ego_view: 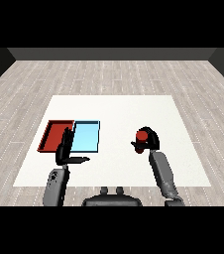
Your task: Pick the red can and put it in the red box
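The red can (141,135) stands upright right of the table's middle, and my right hand (150,141) is curled round it from the right side. The red tray (55,135) lies at the left of the table with the light blue tray (86,136) touching its right side. My left hand (65,149) is raised over the near edge of the two trays, its fingers straight and its thumb pointing right, holding nothing. It hides part of the red tray's right rim.
The white table's near edge passes under my forearms. A grey wooden floor surrounds it on all sides.
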Robot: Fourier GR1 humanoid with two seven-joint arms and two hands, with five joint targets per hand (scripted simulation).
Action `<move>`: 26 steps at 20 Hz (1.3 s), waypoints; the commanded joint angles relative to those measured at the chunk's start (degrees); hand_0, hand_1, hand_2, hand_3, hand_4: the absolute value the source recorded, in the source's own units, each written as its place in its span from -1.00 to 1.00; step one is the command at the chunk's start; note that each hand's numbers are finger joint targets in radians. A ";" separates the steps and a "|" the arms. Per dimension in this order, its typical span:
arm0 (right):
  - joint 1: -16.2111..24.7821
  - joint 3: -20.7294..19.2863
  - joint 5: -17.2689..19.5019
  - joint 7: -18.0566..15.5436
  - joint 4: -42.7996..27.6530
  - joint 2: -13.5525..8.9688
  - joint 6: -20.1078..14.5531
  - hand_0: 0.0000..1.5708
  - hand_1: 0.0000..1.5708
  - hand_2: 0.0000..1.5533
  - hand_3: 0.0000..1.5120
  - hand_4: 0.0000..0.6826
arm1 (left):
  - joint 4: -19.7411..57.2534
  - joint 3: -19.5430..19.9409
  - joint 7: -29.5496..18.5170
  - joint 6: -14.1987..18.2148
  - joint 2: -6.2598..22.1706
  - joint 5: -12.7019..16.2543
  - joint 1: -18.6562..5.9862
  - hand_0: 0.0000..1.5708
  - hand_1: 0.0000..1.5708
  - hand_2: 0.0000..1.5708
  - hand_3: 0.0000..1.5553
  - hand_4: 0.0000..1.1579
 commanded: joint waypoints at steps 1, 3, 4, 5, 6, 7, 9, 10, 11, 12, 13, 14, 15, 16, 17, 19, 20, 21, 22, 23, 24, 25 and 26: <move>6.91 2.97 0.28 2.03 -10.20 1.43 0.04 0.84 0.84 0.86 0.86 0.90 | 5.36 -0.87 -1.67 -1.28 0.20 -1.02 -2.60 -1.00 -1.00 -1.00 -1.00 -1.00; 4.78 0.91 -1.45 4.19 -11.45 0.17 -0.14 0.83 0.83 0.87 0.87 0.91 | 3.20 -5.41 3.85 1.17 -1.52 -1.19 -5.79 -1.00 -1.00 -1.00 -1.00 -1.00; 2.63 1.18 -0.05 3.73 -8.98 1.01 -1.82 0.82 0.82 0.86 0.88 0.91 | 2.91 -6.98 4.75 1.82 -1.53 -0.71 -4.88 -1.00 -1.00 -1.00 -1.00 -1.00; 2.24 0.49 -1.31 5.55 -10.53 -0.58 -0.06 0.82 0.82 0.86 0.88 0.91 | -0.57 -10.57 7.89 6.01 -1.54 -0.13 -4.27 -1.00 -1.00 -1.00 -1.00 -1.00; 3.38 1.33 0.13 1.86 -9.76 1.37 -1.57 0.81 0.81 0.85 0.87 0.90 | 1.50 -7.67 6.22 2.01 -1.55 0.01 -5.33 -1.00 -1.00 -1.00 -1.00 -1.00; 2.32 2.25 0.10 5.72 -11.92 2.23 -2.82 0.80 0.80 0.85 0.87 0.91 | 2.32 -11.96 6.94 5.89 -1.56 0.24 -6.19 -1.00 -1.00 -1.00 -1.00 -1.00; 0.70 5.38 1.06 5.65 -10.92 4.32 -6.91 0.80 0.80 0.85 0.87 0.91 | 3.08 -16.76 8.85 9.27 -1.57 1.73 -8.16 -1.00 -1.00 -1.00 -1.00 -1.00; -0.19 8.41 0.17 5.46 -10.22 4.35 -10.12 0.80 0.80 0.85 0.87 0.91 | 4.54 -15.64 7.09 8.05 -1.58 1.72 -8.57 -1.00 -1.00 -1.00 -1.00 -1.00; -1.29 11.29 -0.77 5.12 -9.20 4.38 -13.24 0.80 0.80 0.85 0.87 0.91 | 4.66 -15.91 7.10 8.41 -1.58 1.85 -8.75 -1.00 -1.00 -1.00 -1.00 -1.00; -1.76 16.68 -2.55 5.58 -9.99 4.40 -19.49 0.80 0.80 0.85 0.87 0.91 | 4.70 -15.98 7.08 8.51 -1.58 1.92 -8.82 -1.00 -1.00 -1.00 -1.00 -1.00; -3.11 15.34 -2.38 2.55 -5.24 4.41 -16.85 0.80 0.80 0.85 0.87 0.91 | 4.89 -16.42 7.10 9.09 -1.58 2.04 -9.09 -1.00 -1.00 -1.00 -1.00 -1.00; -3.36 15.75 -2.62 5.59 -9.83 4.42 -17.36 0.82 0.82 0.86 0.88 0.90 | 5.00 -16.63 7.10 9.37 -1.58 2.12 -9.23 -1.00 -1.00 -1.00 -1.00 -1.00; -4.08 16.51 -4.32 -0.68 -3.68 4.43 -18.10 0.83 0.83 0.86 0.89 0.93 | 8.21 -18.64 2.12 10.39 -1.59 3.15 -7.82 -1.00 -1.00 -1.00 -1.00 -1.00; -4.35 14.35 -3.09 6.24 -9.96 4.44 -16.15 0.83 0.83 0.86 0.89 0.93 | 2.41 -16.75 10.01 8.41 -1.59 1.52 -9.59 -1.00 -1.00 -1.00 -1.00 -1.00; -5.29 19.00 -5.02 1.44 -4.09 4.45 -21.29 0.81 0.81 0.86 0.88 0.94 | 8.42 -19.13 4.72 10.35 -1.59 4.07 -10.68 -1.00 -1.00 -1.00 -1.00 -1.00; -2.89 19.88 -5.15 3.22 -9.41 4.46 -20.37 0.80 0.80 0.84 0.87 0.89 | 4.55 -22.53 7.92 13.17 -1.59 3.31 -9.21 -1.00 -1.00 -1.00 -1.00 -1.00; -3.36 18.98 -4.08 1.42 -8.19 4.46 -20.06 0.79 0.79 0.83 0.87 0.88 | 4.84 -19.23 8.37 9.36 -1.59 3.18 -10.42 -1.00 -1.00 -1.00 -1.00 -1.00; -4.14 21.12 -5.24 0.95 -8.05 4.46 -20.16 0.80 0.80 0.83 0.86 0.86 | 4.41 -21.82 9.83 12.50 -1.59 3.33 -11.24 -1.00 -1.00 -1.00 -1.00 -1.00; -5.97 17.75 -3.88 2.92 -8.37 4.46 -17.79 0.79 0.79 0.81 0.84 0.87 | 6.48 -26.39 6.85 15.46 -1.59 4.12 -10.03 -1.00 -1.00 -1.00 -1.00 -1.00; -4.48 21.65 -5.11 3.11 -9.91 4.46 -20.05 0.77 0.77 0.81 0.84 0.86 | 7.04 -24.71 8.10 15.24 -1.59 4.14 -12.32 -1.00 -1.00 -1.00 -1.00 -1.00; -6.11 24.35 -6.12 1.85 -7.49 4.46 -22.38 0.76 0.76 0.80 0.84 0.84 | 4.96 -23.10 9.82 13.33 -1.59 2.97 -10.71 -1.00 -1.00 -1.00 -1.00 -1.00; -5.74 24.32 -5.36 4.09 -11.02 4.47 -23.22 0.75 0.75 0.81 0.85 0.83 | 9.20 -25.36 9.52 16.78 -1.59 4.18 -15.31 -1.00 -1.00 -1.00 -1.00 -1.00; -2.38 25.00 -4.54 3.62 -13.78 4.47 -22.10 0.75 0.75 0.81 0.85 0.83 | 6.93 -29.10 11.23 19.98 -1.59 5.21 -15.56 -1.00 -1.00 -1.00 -1.00 -1.00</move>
